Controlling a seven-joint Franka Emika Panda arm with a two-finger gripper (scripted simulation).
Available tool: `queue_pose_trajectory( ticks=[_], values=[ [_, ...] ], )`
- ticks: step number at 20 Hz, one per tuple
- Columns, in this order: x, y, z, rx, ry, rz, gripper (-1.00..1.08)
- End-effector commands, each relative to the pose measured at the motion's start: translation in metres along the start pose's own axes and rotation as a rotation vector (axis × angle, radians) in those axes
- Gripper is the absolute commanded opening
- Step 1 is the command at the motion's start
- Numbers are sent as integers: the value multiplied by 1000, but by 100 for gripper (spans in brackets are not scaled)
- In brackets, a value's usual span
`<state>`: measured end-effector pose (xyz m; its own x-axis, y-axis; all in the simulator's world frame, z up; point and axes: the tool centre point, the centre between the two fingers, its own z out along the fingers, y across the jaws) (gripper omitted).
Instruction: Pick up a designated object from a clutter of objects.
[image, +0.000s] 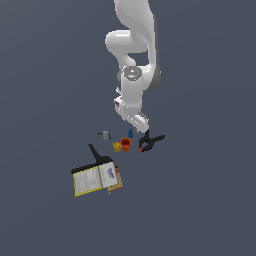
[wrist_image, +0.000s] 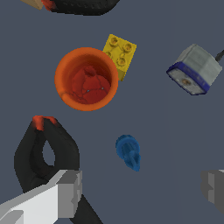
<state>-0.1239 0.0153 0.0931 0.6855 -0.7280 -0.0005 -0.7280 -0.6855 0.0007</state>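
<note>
The tool (wrist_image: 141, 192) hangs spread and empty; the clamp (wrist_image: 43, 157) lies below one finger and could snag, missing the blue piece (wrist_image: 128, 151).

Plain dark slate-grey floor (image: 45, 75)

A: Glossy white arm (image: 132, 45), rounded segments, grey shading at joints, grey disc cap above the wrist.

B: Gripper (wrist_image: 142, 192): pale grey squared fingers (wrist_image: 70, 192), white body behind.
</note>
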Motion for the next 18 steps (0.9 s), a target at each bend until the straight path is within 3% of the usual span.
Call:
queue_pose_trajectory(
  ticks=[1,18],
  values=[
    [0,0,0,0,0,0,100],
    [-1,1,45,1,0,4,100]
  ],
)
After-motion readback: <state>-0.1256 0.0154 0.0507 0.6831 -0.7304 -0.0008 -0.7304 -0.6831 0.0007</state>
